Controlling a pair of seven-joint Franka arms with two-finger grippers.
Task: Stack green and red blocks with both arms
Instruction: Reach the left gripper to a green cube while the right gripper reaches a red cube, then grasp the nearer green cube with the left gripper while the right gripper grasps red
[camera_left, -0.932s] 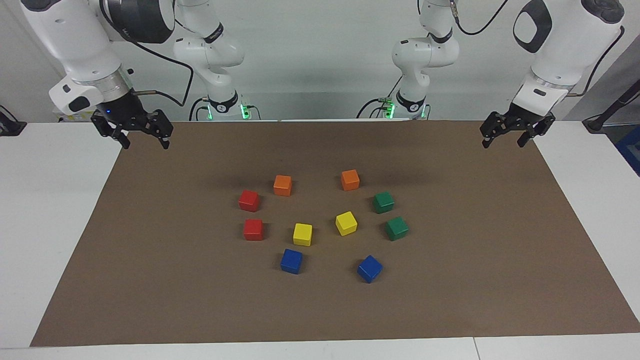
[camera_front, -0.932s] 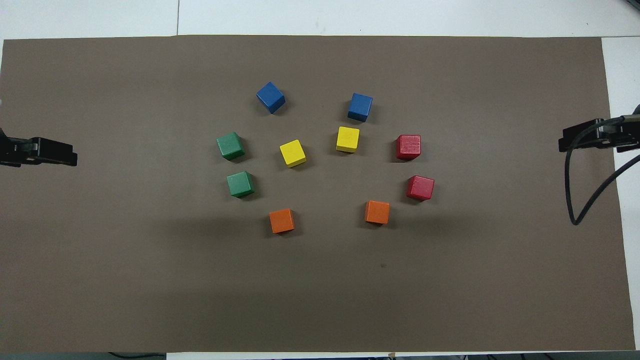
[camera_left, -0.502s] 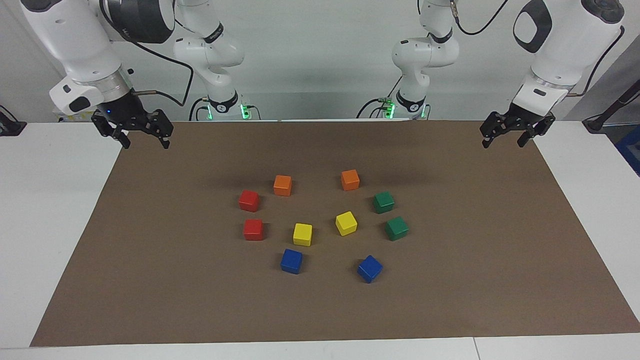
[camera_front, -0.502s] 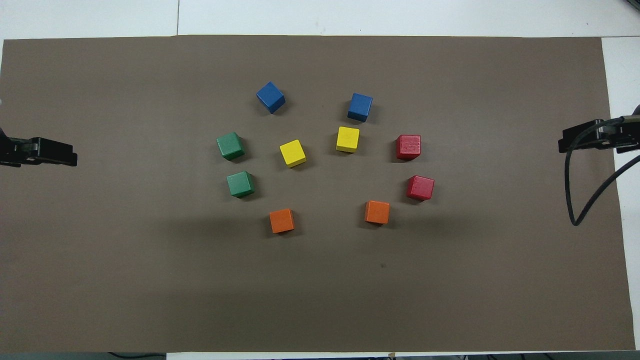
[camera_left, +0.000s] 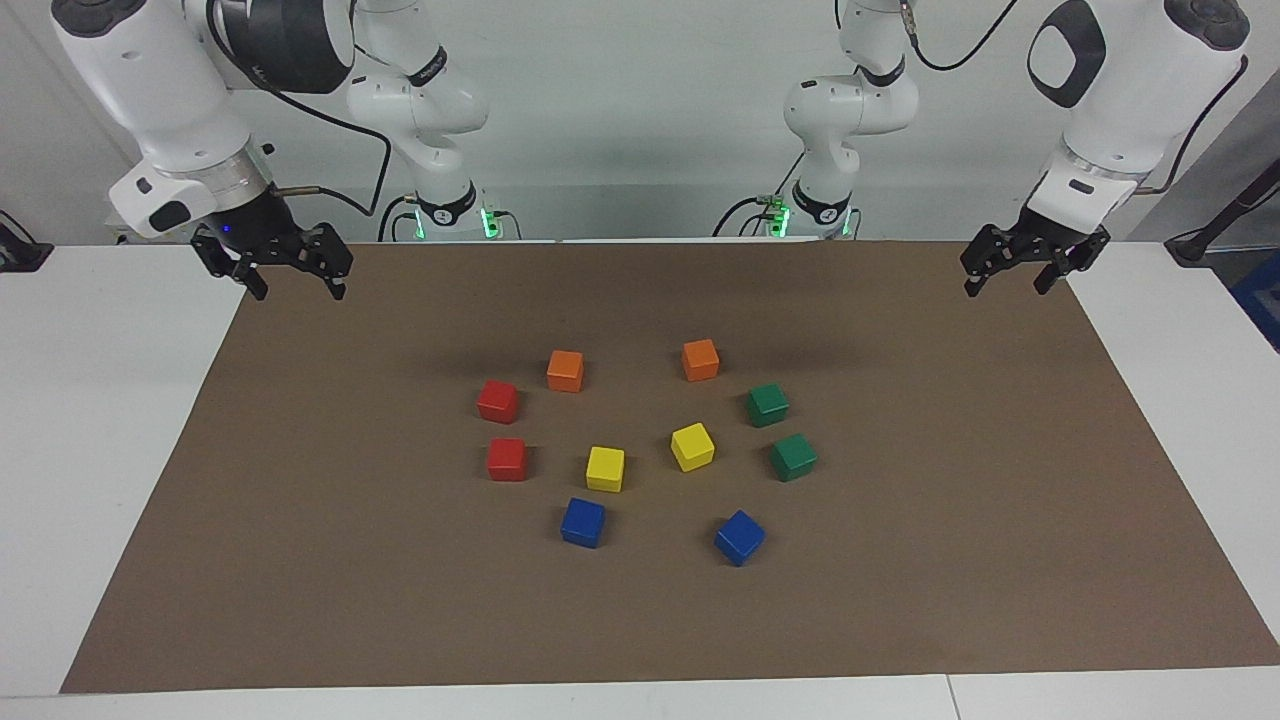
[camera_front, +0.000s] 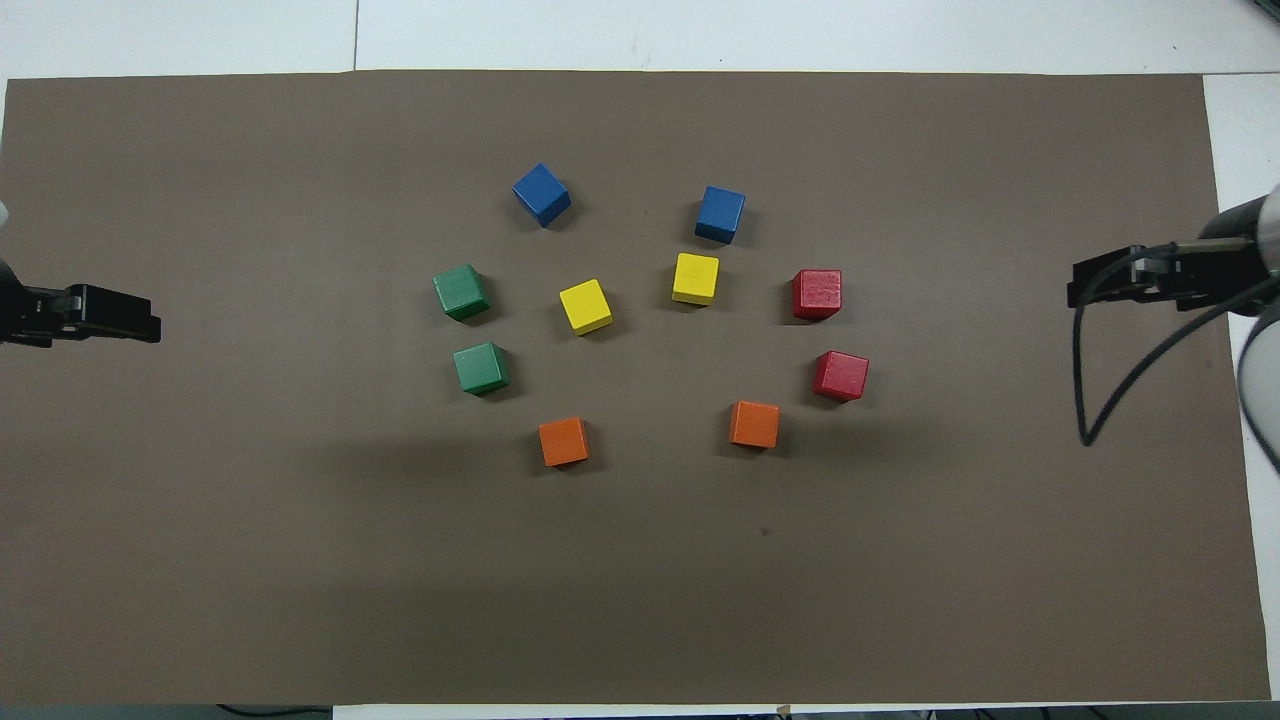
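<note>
We find green blocks (camera_left: 780, 430) and red blocks (camera_left: 502, 430) unstacked mid-bench. Left tool (camera_left: 1010, 279), right tool (camera_left: 292, 285) spread, empty, over mat sides. We judge blocks light, rigid; grip flat sides.

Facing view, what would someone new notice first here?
A loose ring of ten small cubes sits mid-mat: two red blocks toward the right arm's end, two green blocks toward the left arm's, with orange, yellow and blue pairs between. The right gripper and left gripper hang open over the mat's left and right sides.

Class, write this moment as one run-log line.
left gripper: open, empty | right gripper: open, empty | green blocks, red blocks: unstacked
</note>
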